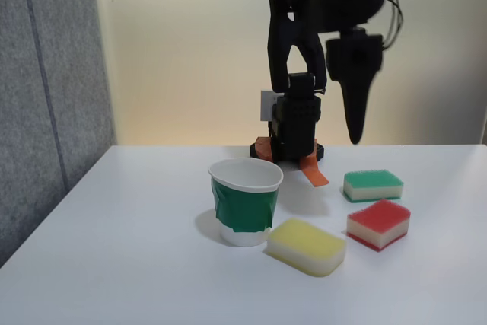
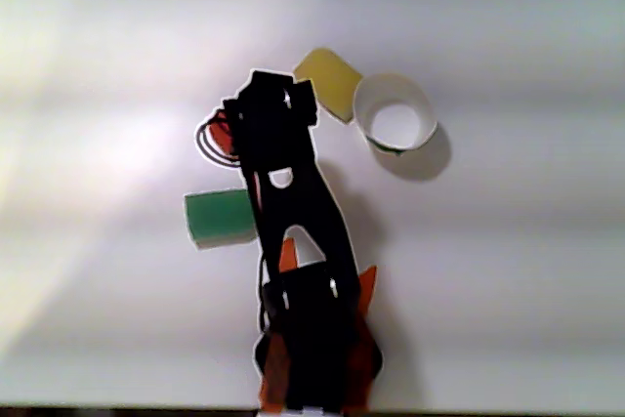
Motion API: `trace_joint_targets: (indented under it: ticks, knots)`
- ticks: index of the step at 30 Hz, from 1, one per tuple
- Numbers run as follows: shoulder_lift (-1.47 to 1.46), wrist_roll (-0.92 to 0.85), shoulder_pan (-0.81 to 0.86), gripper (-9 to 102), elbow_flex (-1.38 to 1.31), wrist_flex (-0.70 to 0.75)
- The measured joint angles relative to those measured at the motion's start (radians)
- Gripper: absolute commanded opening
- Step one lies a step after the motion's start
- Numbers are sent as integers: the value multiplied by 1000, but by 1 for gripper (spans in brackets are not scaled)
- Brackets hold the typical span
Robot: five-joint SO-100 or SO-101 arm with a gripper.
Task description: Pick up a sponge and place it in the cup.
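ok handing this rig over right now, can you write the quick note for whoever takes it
Gripper: raised above the table in the fixed view, holding nothing; fingertips look together, though the view is too dark to be sure.
Red sponge: flat on the table, right of the yellow sponge and in front of the green sponge.
Cup: upright, left of the yellow sponge, empty in the other view.
Done: nothing yet.
Left: grasp the red sponge, carry it to the cup, drop it in.
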Motion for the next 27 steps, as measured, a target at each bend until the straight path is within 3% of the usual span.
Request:
trace_joint_targets:
  ticks: [12,20,27]
  knots:
    - [-153,-15,-58,0,0,-193]
    - [-192,-48,-71,0,147,-420]
    - [-225,-38,-66,0,206,-505]
